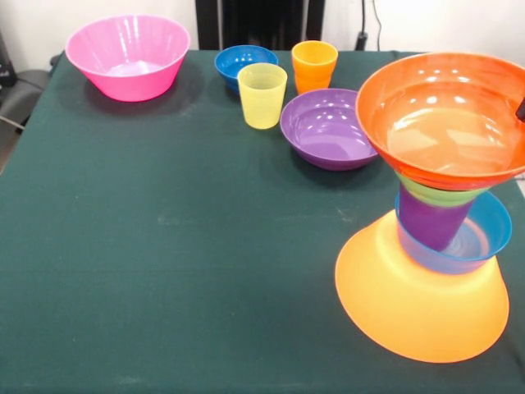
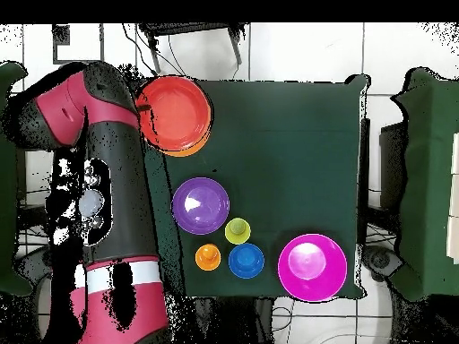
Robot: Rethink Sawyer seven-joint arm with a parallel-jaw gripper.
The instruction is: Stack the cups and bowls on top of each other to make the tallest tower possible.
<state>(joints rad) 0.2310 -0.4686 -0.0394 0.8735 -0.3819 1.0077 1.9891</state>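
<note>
The tower stands at the right of the front view. Its base is the big yellow-orange bowl [image 1: 422, 308], upside down. On it sit a light blue bowl [image 1: 486, 231], the purple cup [image 1: 431, 222], a green bowl [image 1: 439, 194] and, on top, the orange-red bowl [image 1: 447, 115], upright. From overhead only the orange-red bowl [image 2: 175, 112] and an edge of the base bowl of the tower show. A dark bit of my gripper [image 1: 521, 108] shows at the right edge, beside the top bowl's rim. My arm [image 2: 108, 170] reaches alongside the tower.
The pink bowl [image 1: 127, 53] stands at the far left. The dark blue bowl [image 1: 244, 64], orange cup [image 1: 314, 66], yellow cup [image 1: 262, 94] and purple bowl [image 1: 328, 127] cluster at the far middle. The dark green cloth [image 1: 164, 246] covers the table.
</note>
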